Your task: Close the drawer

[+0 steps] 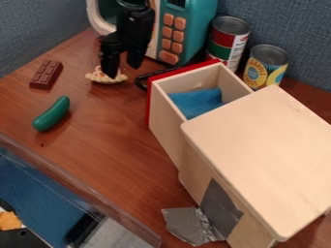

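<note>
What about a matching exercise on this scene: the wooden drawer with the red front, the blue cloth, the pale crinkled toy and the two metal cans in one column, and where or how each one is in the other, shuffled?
1. Wooden drawer with red front
2. Blue cloth
3. Pale crinkled toy
4. Two metal cans

A. On the table, near the black gripper
B. Upright, to the right of the teal toy microwave
C. Partly pulled out of the pale wooden cabinet
D. Lying inside the drawer

Right pairs: 1-C, 2-D, 3-A, 4-B.
</note>
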